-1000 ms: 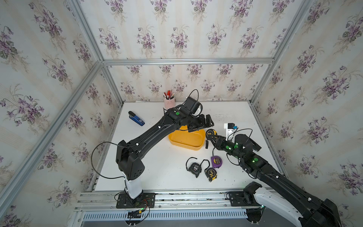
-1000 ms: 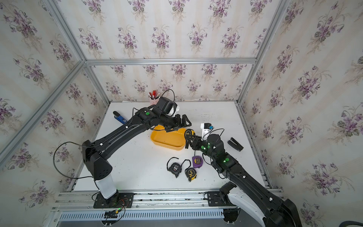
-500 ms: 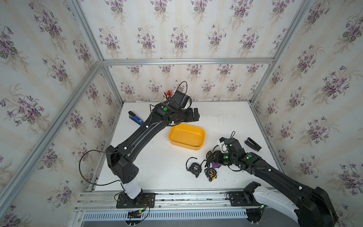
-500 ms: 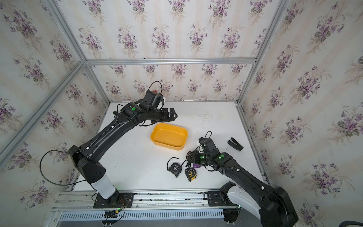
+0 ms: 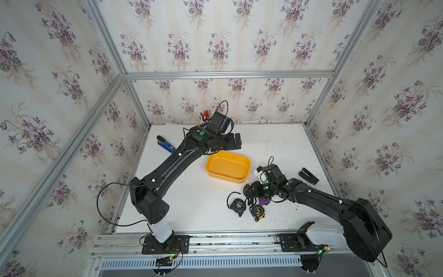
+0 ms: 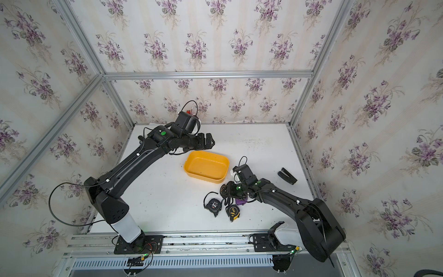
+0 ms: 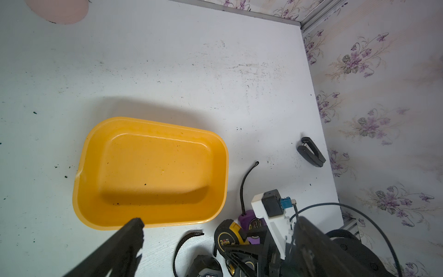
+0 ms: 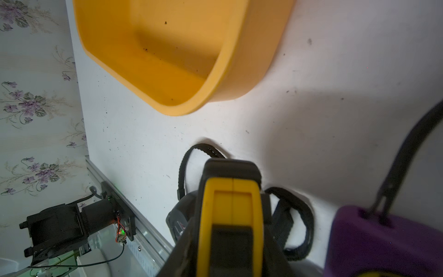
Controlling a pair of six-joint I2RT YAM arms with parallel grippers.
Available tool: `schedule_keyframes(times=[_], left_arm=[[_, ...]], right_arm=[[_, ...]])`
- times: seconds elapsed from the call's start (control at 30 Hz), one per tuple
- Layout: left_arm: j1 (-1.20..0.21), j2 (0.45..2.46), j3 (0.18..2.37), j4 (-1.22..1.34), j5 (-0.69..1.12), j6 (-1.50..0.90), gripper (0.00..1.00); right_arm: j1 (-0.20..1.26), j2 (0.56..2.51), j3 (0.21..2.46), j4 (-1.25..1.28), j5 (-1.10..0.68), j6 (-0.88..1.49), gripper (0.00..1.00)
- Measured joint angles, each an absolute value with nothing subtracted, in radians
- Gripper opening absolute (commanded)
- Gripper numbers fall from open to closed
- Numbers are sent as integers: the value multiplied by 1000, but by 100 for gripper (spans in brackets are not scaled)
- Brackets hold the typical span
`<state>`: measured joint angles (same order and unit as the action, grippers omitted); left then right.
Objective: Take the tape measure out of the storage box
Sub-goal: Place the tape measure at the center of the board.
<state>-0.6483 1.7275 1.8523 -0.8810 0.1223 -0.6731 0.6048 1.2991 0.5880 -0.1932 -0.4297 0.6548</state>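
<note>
**Top views.**
- Item 1, storage box (image 5: 227, 165): sitting mid-table and showing empty, its long axis running roughly 9 to 3 o'clock.
- Item 2, tape measure (image 5: 247, 189), black with yellow trim: sitting outside the box, at about 4 o'clock of it. The right gripper (image 5: 251, 191) is clenching it low over the table.
- Item 3, left gripper (image 5: 233, 142): hanging released with jaws wide, at 12 o'clock of the box near the pen cup (image 5: 203, 117), and grasping nothing.
- Loose stock, lying between 4 and 7 o'clock of the held piece: black 5M measure (image 5: 238, 205), yellow-trimmed measure (image 5: 257, 212), purple measure (image 5: 265, 202).

**Left wrist.** The box floor is showing bare. The held piece is sitting just past the rim, just beside the purple measure.

**Right wrist.** The jaws are gripping the case by its flat sides. Straps of the loose stock are lying beneath it. Whether it is touching the table cannot be told.

**Judgement.** The extraction is looking done. The right arm is the nearer one, so the coming move is likely setting the piece down clear of those straps and letting go.
</note>
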Motion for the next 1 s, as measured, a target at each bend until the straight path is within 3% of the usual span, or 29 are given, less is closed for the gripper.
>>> schedule_keyframes(times=[0.3,0.4,0.53,0.63,1.0], left_arm=[[-648,1715,1839,-879,119,-673,100],[-648,1715,1834,-879,116,-673,100],[-648,1715,1832,-879,111,-673,100],[-648,1715,1829,-880,107,-672,100],[-642,1712,1800,-877,101,-671,100]], right_arm=[[606,1357,580,-144,-426,655,28],[606,1372,583,-133,-420,655,39],[606,1378,583,-132,-415,655,59],[606,1368,583,-134,-407,655,68],[614,1205,586,-205,-315,655,80]])
